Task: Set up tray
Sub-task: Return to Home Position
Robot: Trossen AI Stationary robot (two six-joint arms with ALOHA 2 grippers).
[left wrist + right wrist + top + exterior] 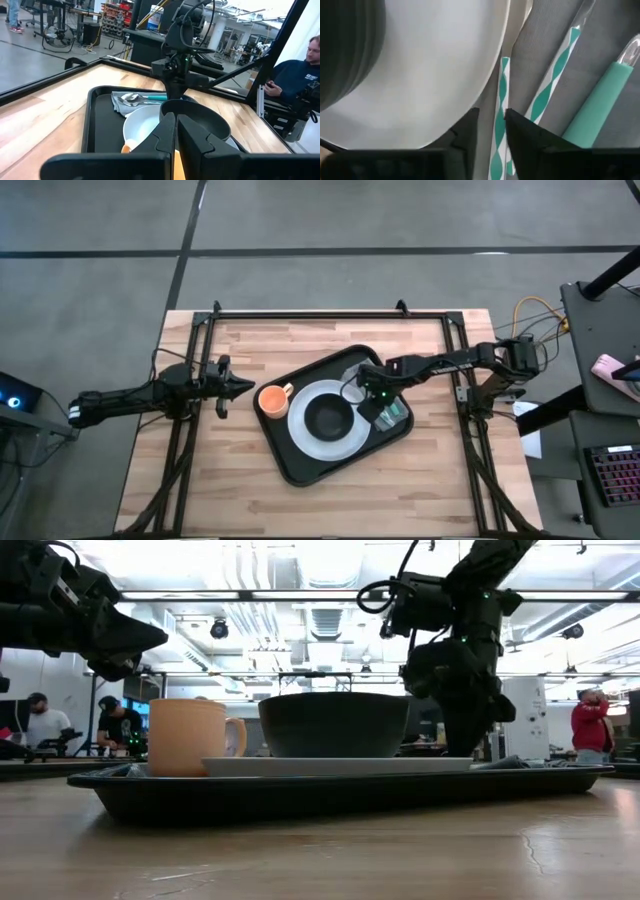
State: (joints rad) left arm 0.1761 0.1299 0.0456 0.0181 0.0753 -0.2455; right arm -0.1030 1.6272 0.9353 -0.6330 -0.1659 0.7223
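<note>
The black tray (288, 463) lies mid-table. On it a white plate (300, 432) carries a dark bowl (330, 418), with an orange cup (272, 401) on the plate's left. A grey folded cloth (555, 35) lies on the plate's right, bearing two green-and-white striped sticks (501, 110) (555, 75) and a teal-handled spoon (602, 95). My right gripper (492, 135) points down over the cloth, slightly open, one finger on each side of the stick next to the plate's rim. My left gripper (240, 387) hangs shut left of the tray, holding nothing. My right gripper comes from above with its fingers across the striped stick (500, 125) that lies along the cloth's edge beside the plate. A gap shows between the stick and one finger (467, 132). Whether the other finger (520, 132) touches it, I cannot tell.
Black frame rails (330, 315) run round the wooden table top. Bare wood lies in front of the tray (330, 510) and to its left. People sit and stand in the room beyond the table (300, 75).
</note>
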